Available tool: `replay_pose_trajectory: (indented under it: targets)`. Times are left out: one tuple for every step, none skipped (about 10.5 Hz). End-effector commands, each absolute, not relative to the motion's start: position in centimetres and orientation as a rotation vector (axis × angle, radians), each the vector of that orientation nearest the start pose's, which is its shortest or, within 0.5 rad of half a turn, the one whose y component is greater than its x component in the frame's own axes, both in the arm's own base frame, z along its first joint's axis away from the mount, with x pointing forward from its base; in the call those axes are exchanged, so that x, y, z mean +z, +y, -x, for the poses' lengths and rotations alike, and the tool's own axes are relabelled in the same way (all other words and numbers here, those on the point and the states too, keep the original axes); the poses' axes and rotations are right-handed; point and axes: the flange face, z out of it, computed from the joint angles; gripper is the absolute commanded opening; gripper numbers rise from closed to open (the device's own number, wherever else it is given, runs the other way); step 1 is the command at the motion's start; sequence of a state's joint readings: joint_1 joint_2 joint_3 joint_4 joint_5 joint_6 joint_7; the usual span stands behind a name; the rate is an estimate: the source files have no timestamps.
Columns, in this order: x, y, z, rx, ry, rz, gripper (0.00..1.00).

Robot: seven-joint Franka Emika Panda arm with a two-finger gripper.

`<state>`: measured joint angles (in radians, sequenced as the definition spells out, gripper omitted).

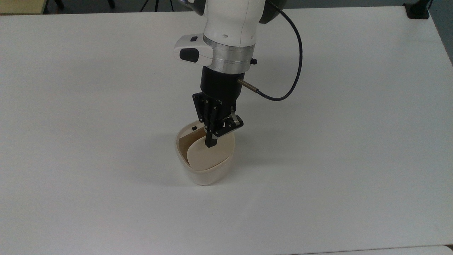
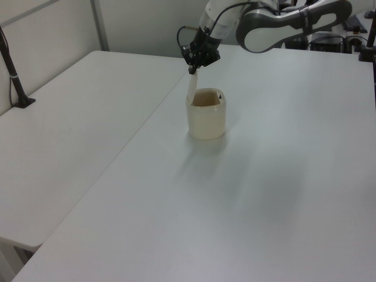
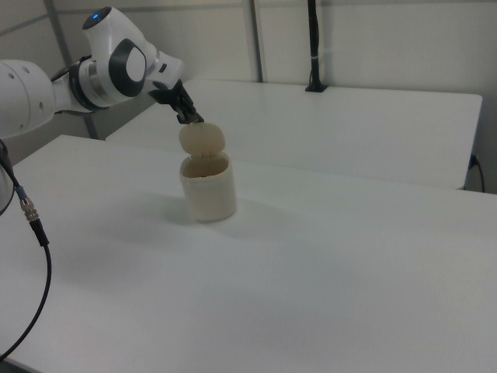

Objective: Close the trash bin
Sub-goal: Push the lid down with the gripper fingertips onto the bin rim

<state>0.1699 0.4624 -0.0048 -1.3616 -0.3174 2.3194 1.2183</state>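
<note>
The cream-white trash bin (image 1: 208, 175) stands on the white table (image 1: 336, 141) with its beige lid (image 1: 204, 156) hinged upright, so the brownish inside shows. In the left view the bin (image 2: 207, 120) has its lid (image 2: 190, 89) standing at the left view's left rim. The right view shows the lid (image 3: 202, 140) standing up above the bin (image 3: 208, 190). My gripper (image 1: 211, 142) is shut, and its black tip rests at the lid's top edge, hiding the lid's latch. The tip (image 2: 192, 70) meets the lid's top, as the right view's gripper (image 3: 190, 119) also shows.
A black cable (image 1: 293, 71) loops from the wrist toward the top view's right. A second white table (image 2: 76, 129) adjoins at the left view's left, with a black post (image 2: 14, 82) on it. Bare tabletop lies all around the bin.
</note>
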Motion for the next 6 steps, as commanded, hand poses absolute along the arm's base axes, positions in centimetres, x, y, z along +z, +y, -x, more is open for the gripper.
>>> replay_pose_trajectory:
  targets:
    - [51.6, 10.9, -70.5, -0.839, 1.207, 2.71, 0.0]
    - [51.4, 10.9, -70.3, -0.831, 1.207, 2.72, 0.0]
    - [51.1, 10.4, -70.0, -0.823, 1.214, 2.729, 0.0]
    - [51.0, 9.7, -69.9, -0.825, 1.212, 2.742, 0.0]
    - [50.8, 9.1, -69.6, -0.817, 1.208, 2.758, 0.0]
    - [50.5, 8.8, -69.5, -0.809, 1.213, 2.765, 0.0]
